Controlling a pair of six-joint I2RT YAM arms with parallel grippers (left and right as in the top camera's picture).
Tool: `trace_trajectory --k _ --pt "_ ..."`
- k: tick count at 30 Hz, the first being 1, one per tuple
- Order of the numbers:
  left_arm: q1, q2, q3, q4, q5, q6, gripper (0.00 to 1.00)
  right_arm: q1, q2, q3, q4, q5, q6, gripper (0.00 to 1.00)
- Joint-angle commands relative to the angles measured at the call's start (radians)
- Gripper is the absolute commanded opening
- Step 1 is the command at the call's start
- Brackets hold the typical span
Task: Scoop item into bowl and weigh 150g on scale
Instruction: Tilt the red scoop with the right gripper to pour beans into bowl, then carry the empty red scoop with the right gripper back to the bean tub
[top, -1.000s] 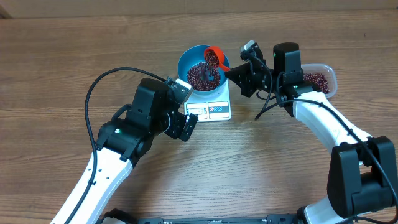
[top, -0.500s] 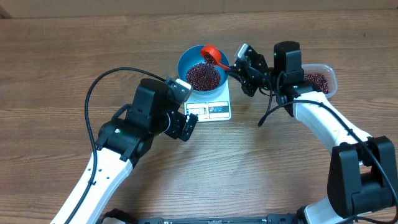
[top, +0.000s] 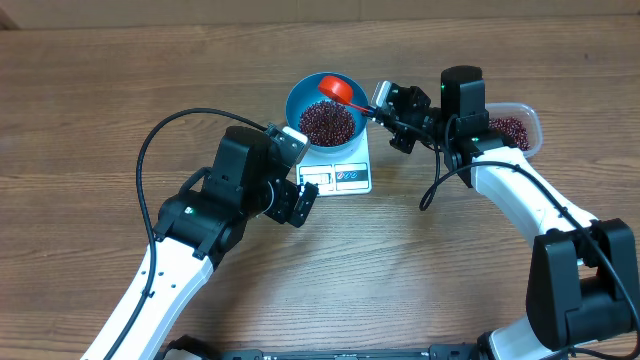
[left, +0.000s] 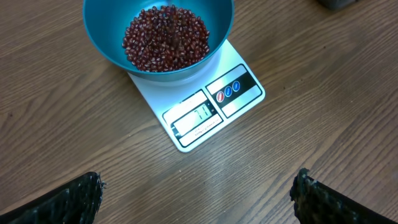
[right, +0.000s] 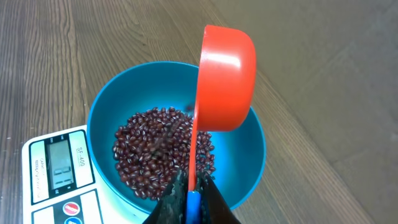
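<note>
Beans (right: 163, 151) lie heaped in the bowl (right: 106, 118) on the scale (right: 62, 186), directly under our tipped scoop (right: 225, 78). Our right gripper (right: 191, 202) is clamped on its handle, which points bowlward. The container (top: 537, 130) sits behind the gripper.

A brown wood-grain table (top: 90, 110) was below me, evenly lit, and a paler tan strip (top: 200, 8) ran along its edge ahead.

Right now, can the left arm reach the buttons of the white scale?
Probably yes. The open left gripper hovers just before the scale at its button edge, only bare table between. The blue bowl covers the far part, and the red scoop in the right gripper is above the bowl, not the buttons.
</note>
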Motion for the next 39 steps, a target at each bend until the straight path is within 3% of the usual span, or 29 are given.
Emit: trace_trajectory --k 1,8,14,18,32,39 --pt "0.002 0.005 0.0 0.003 0.007 -0.01 0.99 0.002 0.003 0.001 0.009 0.002 -0.023 0.05" --pt "0.002 0.005 0.0 0.003 0.007 -0.01 0.99 -0.011 -0.029 0.004 0.015 0.021 0.02 0.04" --pt "0.002 0.005 0.0 0.003 0.007 -0.01 0.99 -0.098 -0.119 0.015 0.001 0.055 0.313 0.04" --pt "0.002 0.005 0.0 0.003 0.007 -0.01 1.0 -0.185 -0.182 0.015 -0.049 0.054 0.428 0.04" --pt "0.002 0.005 0.0 0.003 0.007 -0.01 1.0 -0.467 -0.265 0.015 -0.392 0.055 0.465 0.04" --pt "0.002 0.005 0.0 0.003 0.007 -0.01 1.0 -0.48 -0.313 0.015 -0.455 0.329 0.592 0.04"
